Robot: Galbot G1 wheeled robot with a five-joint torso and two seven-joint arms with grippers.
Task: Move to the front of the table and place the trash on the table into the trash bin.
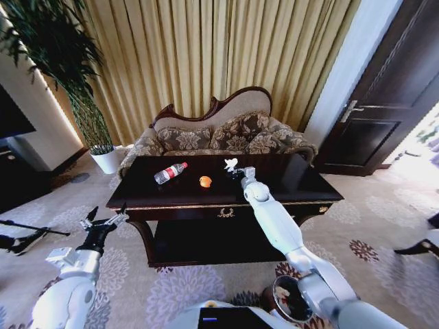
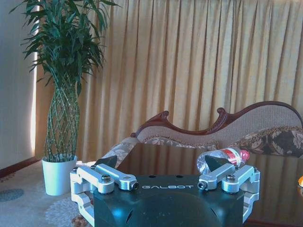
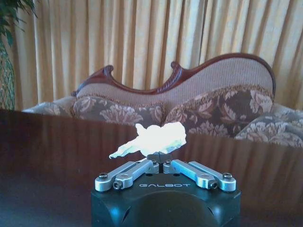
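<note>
While the right gripper (image 1: 234,169) is clamped on a whitish lump (image 3: 154,139) over the table (image 1: 288,179), the bottle (image 1: 170,173) and orange piece (image 1: 205,181) lie on top (left gripper (image 1: 104,221) gapes wide, low beside it).
</note>
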